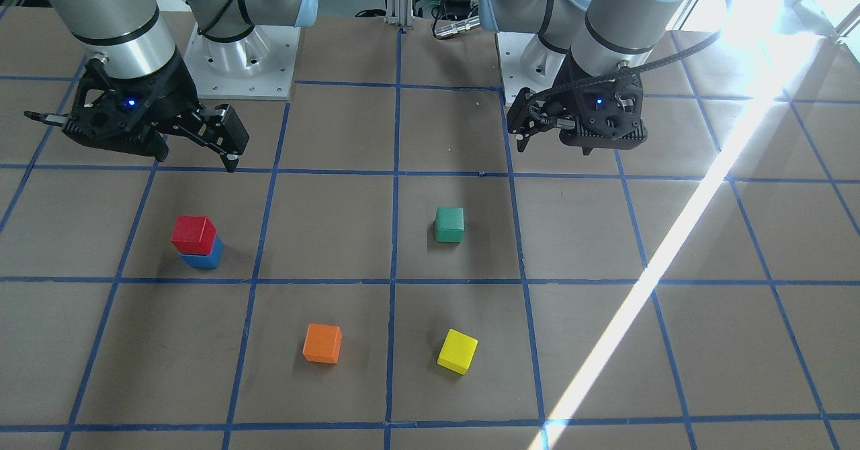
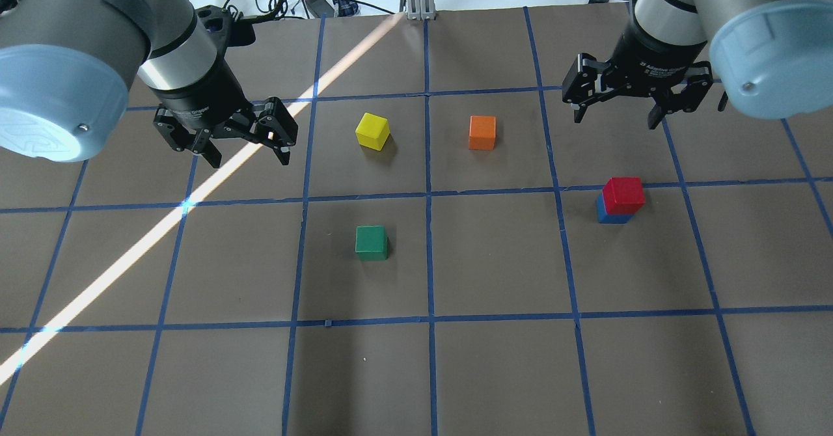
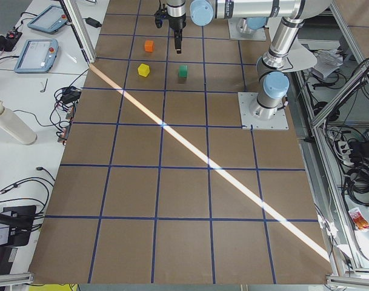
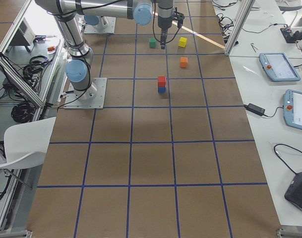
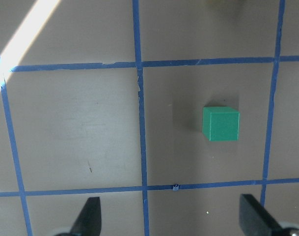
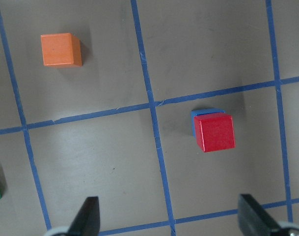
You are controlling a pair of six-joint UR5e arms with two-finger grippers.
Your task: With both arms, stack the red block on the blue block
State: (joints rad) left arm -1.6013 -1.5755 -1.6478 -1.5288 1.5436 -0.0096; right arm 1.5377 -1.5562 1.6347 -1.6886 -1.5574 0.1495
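Observation:
The red block (image 1: pixel 193 234) sits on top of the blue block (image 1: pixel 203 260), slightly offset, and nothing touches the stack. The stack also shows in the overhead view, red block (image 2: pixel 623 194) over blue block (image 2: pixel 608 216), and in the right wrist view, red block (image 6: pixel 215 132) over blue block (image 6: pixel 204 113). My right gripper (image 2: pixel 615 121) is open and empty, raised above the table beyond the stack. My left gripper (image 2: pixel 250 157) is open and empty, high over the table's other half.
A green cube (image 2: pixel 371 242) lies near the table's middle and shows in the left wrist view (image 5: pixel 220 124). A yellow cube (image 2: pixel 373 130) and an orange cube (image 2: pixel 482 132) lie farther out. A bright sun stripe crosses the left half of the table.

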